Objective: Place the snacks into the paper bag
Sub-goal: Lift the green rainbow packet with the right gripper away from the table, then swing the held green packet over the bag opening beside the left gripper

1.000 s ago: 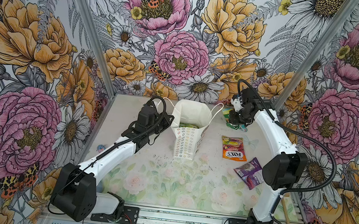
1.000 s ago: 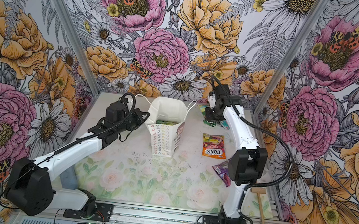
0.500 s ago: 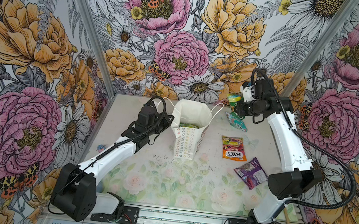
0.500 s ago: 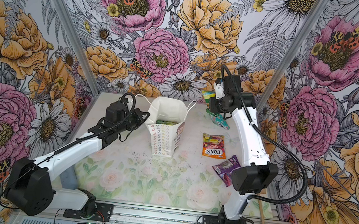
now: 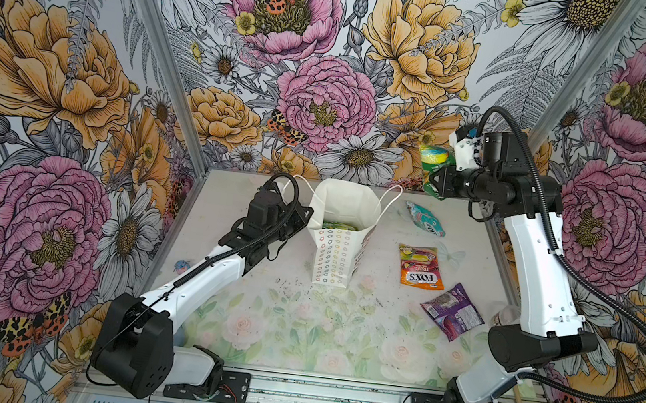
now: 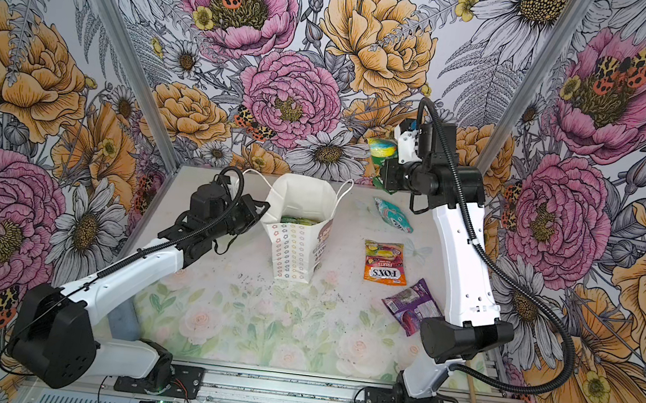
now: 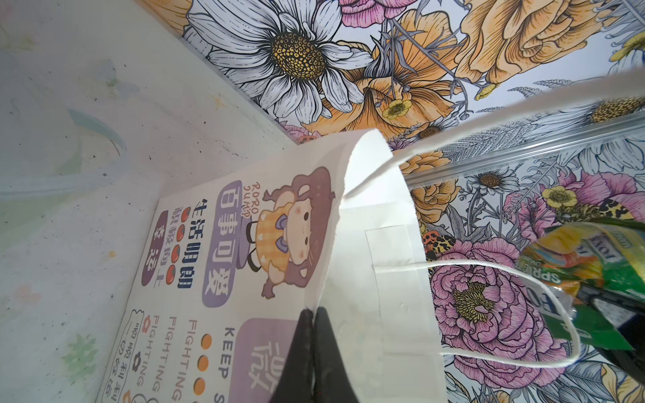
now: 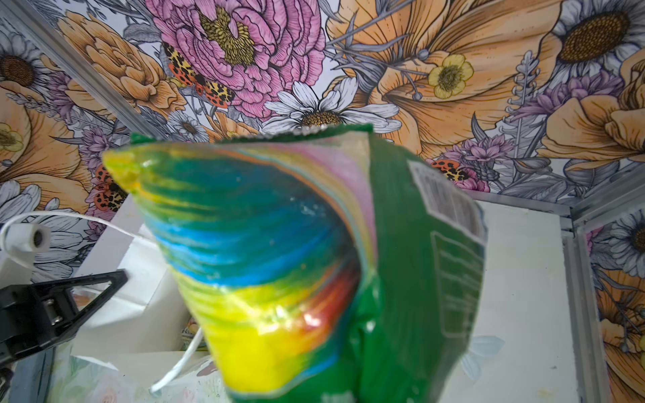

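Top views, near to far: purple packet (image 5: pixel 452 312) lies flat on the counter (image 5: pixel 296 333) by the right arm's elbow, with the orange packet (image 5: pixel 420 267) just behind it, both loose. Paper bag (image 5: pixel 333 254) stands upright mid-counter, mouth open, bagged packet (image 5: pixel 341 226) visible inside. Left pincer (image 7: pixel 314 315) is clenched on the bag's rim; the left wrist view shows it pinching the paper edge and holding the mouth open. Teal packet (image 5: pixel 426 219) lies further back, right of the bag. Farthest is the right pincer (image 5: pixel 436 185), raised off the counter near the back wall. It is grasping the green packet (image 8: pixel 279 261) by one end, the rest sticking out past the jaws, well right of the bag mouth and not over it yet. Handling guess: packets look light, soft and crinkly, and the glossy film is likely slippery. The flat sealed end is the best bite, since the puffed middle would squash or slide. Bag is thin, light paper and would tip or fold if bumped, so drop from above the mouth without pushing the rim.
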`<state>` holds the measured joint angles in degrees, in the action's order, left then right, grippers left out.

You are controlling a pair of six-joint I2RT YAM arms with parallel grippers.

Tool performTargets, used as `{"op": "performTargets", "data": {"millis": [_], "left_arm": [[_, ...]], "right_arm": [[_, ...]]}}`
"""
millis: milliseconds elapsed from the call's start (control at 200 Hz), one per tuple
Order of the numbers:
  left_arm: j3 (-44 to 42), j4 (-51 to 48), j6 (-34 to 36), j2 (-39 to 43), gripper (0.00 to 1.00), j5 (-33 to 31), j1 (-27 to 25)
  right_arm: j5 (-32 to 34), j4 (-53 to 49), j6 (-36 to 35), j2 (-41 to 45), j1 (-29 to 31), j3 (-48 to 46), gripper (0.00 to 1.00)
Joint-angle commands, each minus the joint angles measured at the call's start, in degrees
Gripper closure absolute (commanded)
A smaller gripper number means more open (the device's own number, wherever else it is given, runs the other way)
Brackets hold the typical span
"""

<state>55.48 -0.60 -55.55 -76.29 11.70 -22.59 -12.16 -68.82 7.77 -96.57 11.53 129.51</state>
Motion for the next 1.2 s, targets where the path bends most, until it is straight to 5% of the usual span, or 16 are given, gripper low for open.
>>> {"op": "performTargets", "data": {"millis": [0, 650, 976, 1191], "left_arm": [[-0.73, 1.64, 0.00, 0.34, 1.00, 1.06, 0.35], [-0.73, 1.61, -0.10, 0.80, 1.00, 0.97, 0.31], [-0.73, 1.61, -0.09, 0.79, 1.00, 0.83, 0.26], [-0.64, 1.46, -0.09, 0.71, 1.00, 0.89, 0.20]], "right_arm": [[-3.40, 2.29, 1.58, 3.30, 0.80, 3.01, 1.00], [-10.69, 9.16, 3.24, 6.55, 10.74, 3.93, 1.00], [-8.98, 9.06, 1.28, 3.37, 16.07, 5.14, 1.00], [-3.17, 9.02, 6.70, 1.59, 18.76, 4.89, 1.00]]}}
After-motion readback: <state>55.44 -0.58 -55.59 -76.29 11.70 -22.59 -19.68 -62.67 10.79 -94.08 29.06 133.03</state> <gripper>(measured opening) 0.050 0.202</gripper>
